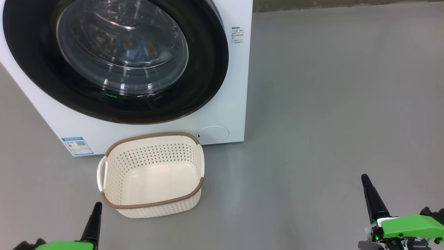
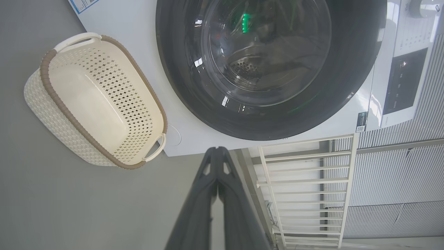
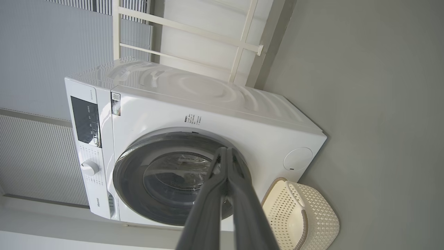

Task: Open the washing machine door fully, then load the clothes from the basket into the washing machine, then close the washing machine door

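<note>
the large round washing machine door [image 1: 121, 52], a glossy black rim around a bulging clear glass bowl, is up ahead of the left gripper [image 1: 98, 206] and looks flush against the big white front-loading washing machine [image 1: 222, 114]. behind the glass we see pale blue and orange patches, probably the clothes [image 1: 147, 52]. the small cream plastic basket [image 1: 152, 154] with perforated sides and a brown woven-look rim stands just ahead of this gripper, and its bottom is bare. so we judge that the closing step is at its end. if the door is not latched, we would press on the black rim with joined fingertips, never on the glass. the left gripper and the right gripper [image 1: 364, 177] both have their fingers pressed together and hold nothing. we cannot make out the latch, the handle or the hinge side. reflections blur the drum, and the head view cuts off the top of the door.
</note>
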Available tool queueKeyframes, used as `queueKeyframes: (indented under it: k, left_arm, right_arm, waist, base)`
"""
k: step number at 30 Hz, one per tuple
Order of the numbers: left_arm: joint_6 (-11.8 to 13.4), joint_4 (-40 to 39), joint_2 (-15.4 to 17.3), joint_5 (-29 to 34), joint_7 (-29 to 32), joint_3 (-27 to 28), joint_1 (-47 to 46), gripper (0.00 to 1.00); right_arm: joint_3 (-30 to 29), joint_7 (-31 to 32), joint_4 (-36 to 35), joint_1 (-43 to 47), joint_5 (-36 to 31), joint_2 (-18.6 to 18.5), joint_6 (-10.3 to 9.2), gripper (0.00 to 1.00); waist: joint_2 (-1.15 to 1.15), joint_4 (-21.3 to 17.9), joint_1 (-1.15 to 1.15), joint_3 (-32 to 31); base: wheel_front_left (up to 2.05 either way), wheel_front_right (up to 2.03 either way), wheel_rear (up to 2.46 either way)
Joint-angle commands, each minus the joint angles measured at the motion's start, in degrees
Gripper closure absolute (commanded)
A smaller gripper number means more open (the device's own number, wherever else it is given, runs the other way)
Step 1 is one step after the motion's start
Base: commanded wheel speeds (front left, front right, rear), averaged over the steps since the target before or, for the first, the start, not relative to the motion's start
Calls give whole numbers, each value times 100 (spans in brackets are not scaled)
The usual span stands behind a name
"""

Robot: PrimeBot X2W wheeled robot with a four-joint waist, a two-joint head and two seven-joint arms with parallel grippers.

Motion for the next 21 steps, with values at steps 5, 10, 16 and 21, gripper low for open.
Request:
queueKeyframes:
  k: [5,10,16,21]
  left_arm:
    - [-70,-45,132,-461,124,156,-306,100]
    - [-103,3,139,-796,208,161,-359,100]
    - [-143,62,147,-1201,309,168,-424,100]
    - [-164,93,151,-1416,363,172,-458,100]
  right_arm:
    - [56,116,-132,-159,406,14,-29,100]
    - [31,200,-128,-162,706,30,-30,100]
    - [1,302,-124,-166,1068,49,-32,100]
    - [-14,356,-122,-168,1261,59,-33,100]
  waist:
    - [0,-7,0,-11]
    - [0,-14,0,-22]
    - [0,-23,0,-35]
    - [0,-28,0,-42]
  base:
    - [0,0,0]
    - [0,0,0]
    - [0,0,0]
    - [0,0,0]
